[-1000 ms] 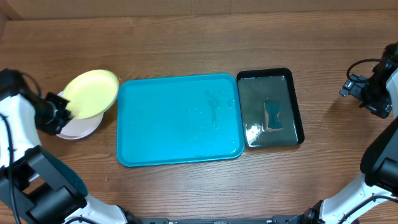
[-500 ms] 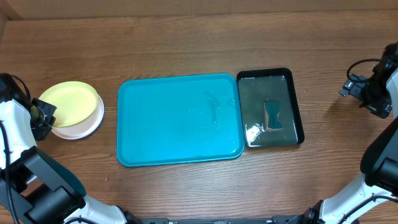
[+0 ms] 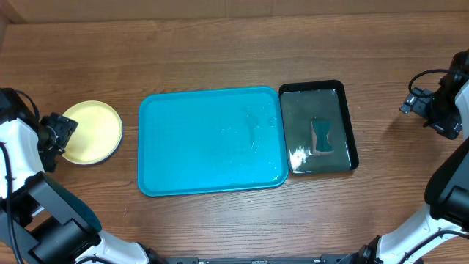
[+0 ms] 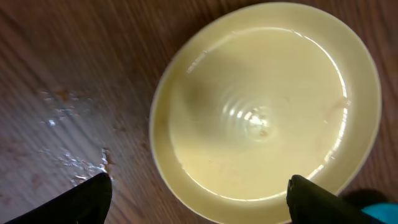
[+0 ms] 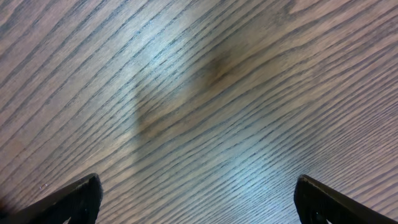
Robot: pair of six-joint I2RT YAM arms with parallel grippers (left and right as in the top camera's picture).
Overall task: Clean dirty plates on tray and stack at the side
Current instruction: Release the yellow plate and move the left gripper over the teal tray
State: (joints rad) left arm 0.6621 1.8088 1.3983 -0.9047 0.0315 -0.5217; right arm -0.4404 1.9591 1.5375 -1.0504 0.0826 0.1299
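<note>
The pale yellow plate (image 3: 91, 132) lies flat on a white plate left of the turquoise tray (image 3: 212, 139), with a thin paler rim showing under its near edge. In the left wrist view the yellow plate (image 4: 267, 106) looks clean and wet. My left gripper (image 3: 58, 133) is at the plate's left edge, open. Its fingertips (image 4: 81, 202) stand wide apart with the plate's near rim between them, untouched. The tray holds no plates, only a wet sheen. My right gripper (image 3: 432, 110) hangs open far to the right, over bare wood (image 5: 199, 93).
A glossy black tray (image 3: 350, 125) with water and a dark sponge (image 3: 321, 137) sits against the turquoise tray's right side. Water drops (image 4: 68, 137) glisten on the wood beside the yellow plate.
The yellow plate, held tilted above a white plate a second ago, now lies flat on it. My left gripper has opened and let it go. The right arm is still.
</note>
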